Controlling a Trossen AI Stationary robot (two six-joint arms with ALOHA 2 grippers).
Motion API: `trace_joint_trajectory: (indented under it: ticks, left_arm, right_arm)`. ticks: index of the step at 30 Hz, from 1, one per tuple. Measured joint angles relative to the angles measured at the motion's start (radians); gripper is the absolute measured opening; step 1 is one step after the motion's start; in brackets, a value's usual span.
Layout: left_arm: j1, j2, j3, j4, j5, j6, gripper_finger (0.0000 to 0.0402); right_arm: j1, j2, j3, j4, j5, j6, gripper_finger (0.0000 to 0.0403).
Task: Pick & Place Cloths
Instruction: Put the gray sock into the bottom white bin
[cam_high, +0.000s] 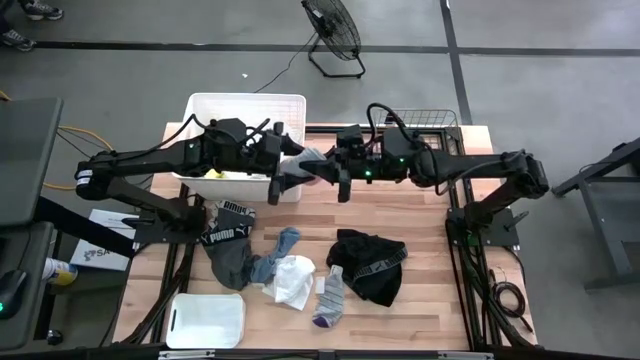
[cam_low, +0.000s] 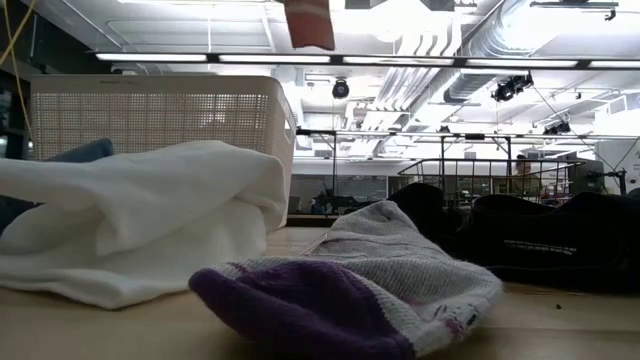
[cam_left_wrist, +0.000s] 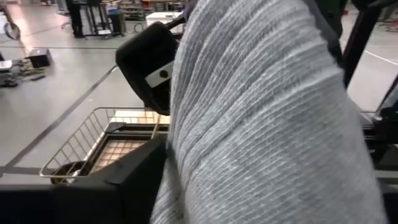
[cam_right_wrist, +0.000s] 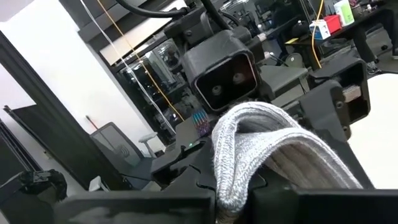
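High above the middle of the table my two grippers meet tip to tip, both level. My right gripper (cam_high: 322, 170) is shut on a light grey knit sock (cam_high: 305, 160). My left gripper (cam_high: 287, 160) is open, one finger on each side of the sock's free end, which fills the left wrist view (cam_left_wrist: 261, 112). Whether they touch it, I cannot tell. On the table below lie a dark grey garment with a lettered waistband (cam_high: 225, 245), a blue sock (cam_high: 282, 248), a white cloth (cam_high: 292, 280), a grey and purple sock (cam_high: 330, 298) and a black garment (cam_high: 368, 265). My right gripper pinches the grey sock between its two fingers, which come level from the table's right side. The sock rises out of the fingers as a doubled-over fold (cam_right_wrist: 249, 149) and reaches toward my left gripper. It is lifted clear of the table.
A white slotted bin (cam_high: 245, 120) stands at the far left with a yellow cloth (cam_high: 225, 172) in it. A wire basket (cam_high: 425, 118) sits at the far right. A white tray (cam_high: 205, 320) lies at the near left edge.
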Motion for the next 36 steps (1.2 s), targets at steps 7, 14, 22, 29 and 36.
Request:
trace_joint_trajectory:
  ticks: [7, 14, 22, 29, 36]
  left_arm:
    - [0.000, 0.000, 0.000, -0.001, -0.006, 0.000, 0.0115]
    - [0.000, 0.000, 0.000, -0.016, -0.006, 0.000, 0.0017]
    - [0.000, 0.000, 0.000, -0.032, -0.005, 0.000, 0.0008]
    - [0.000, 0.001, 0.000, -0.053, -0.005, -0.014, 0.0005]
    - [0.000, -0.031, -0.002, -0.082, -0.012, -0.035, 0.0005]
  right_arm:
    - [0.000, 0.000, 0.000, -0.002, 0.000, 0.000, 0.0004]
    - [0.000, 0.000, 0.000, -0.014, 0.000, 0.000, 0.0004]
    - [0.005, 0.000, 0.000, -0.032, -0.005, -0.050, 0.0027]
    - [0.014, -0.025, -0.002, -0.075, -0.008, -0.115, 0.0127]
    - [0.012, -0.080, -0.001, -0.191, -0.008, -0.136, 0.0246]
